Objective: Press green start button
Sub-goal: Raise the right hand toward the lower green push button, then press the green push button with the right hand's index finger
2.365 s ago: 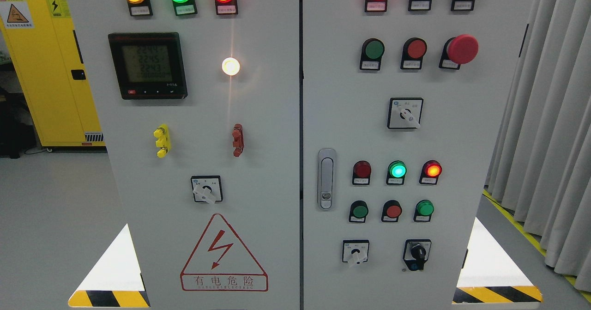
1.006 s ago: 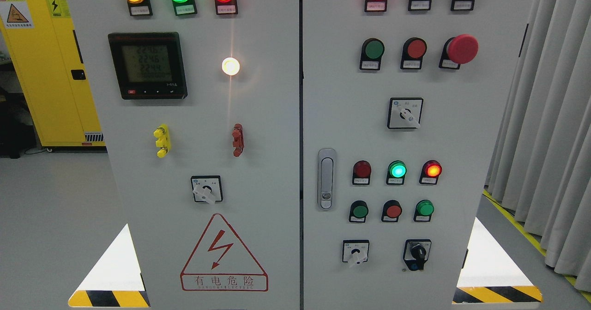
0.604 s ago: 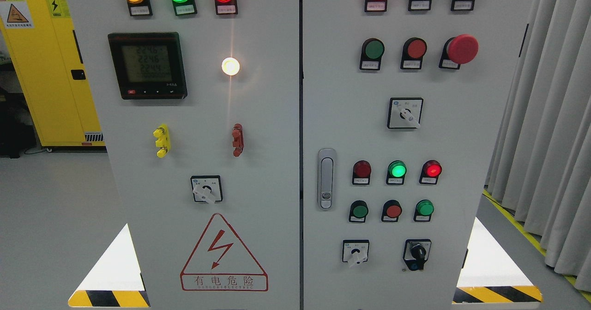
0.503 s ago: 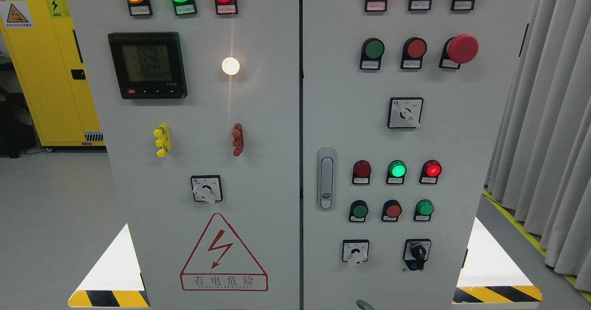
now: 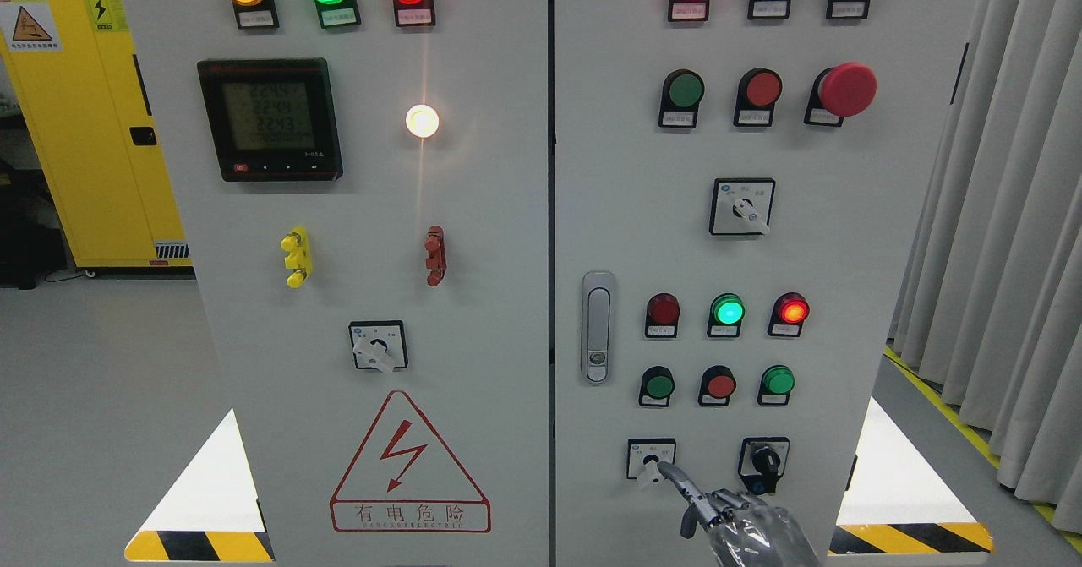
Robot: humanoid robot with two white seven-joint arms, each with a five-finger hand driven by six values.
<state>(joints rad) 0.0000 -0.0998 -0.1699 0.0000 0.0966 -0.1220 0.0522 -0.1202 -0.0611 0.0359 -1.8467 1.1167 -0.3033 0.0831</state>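
Observation:
A grey control cabinet (image 5: 473,237) fills the head view. Its right door carries green push buttons: one in the upper row (image 5: 682,90) and two in the lower row, left (image 5: 657,385) and right (image 5: 777,379). A lit green lamp (image 5: 727,309) sits above the lower row. My right hand (image 5: 718,516) rises from the bottom edge, right of the middle. Its index finger (image 5: 676,476) points up and to the left, with its tip just below the white selector switch (image 5: 651,459). The other fingers are curled and hold nothing. It is below all the green buttons.
A red mushroom stop button (image 5: 847,89) sticks out at the upper right. Red push buttons (image 5: 719,384) sit between the green ones. A black key switch (image 5: 765,462) is just above the hand. A door handle (image 5: 598,326) is left of the buttons. Curtains (image 5: 1006,212) hang at the right.
My right hand has come up into view from the bottom edge, with its index finger extended toward the lower selector switch. The panel lamps flicker slightly.

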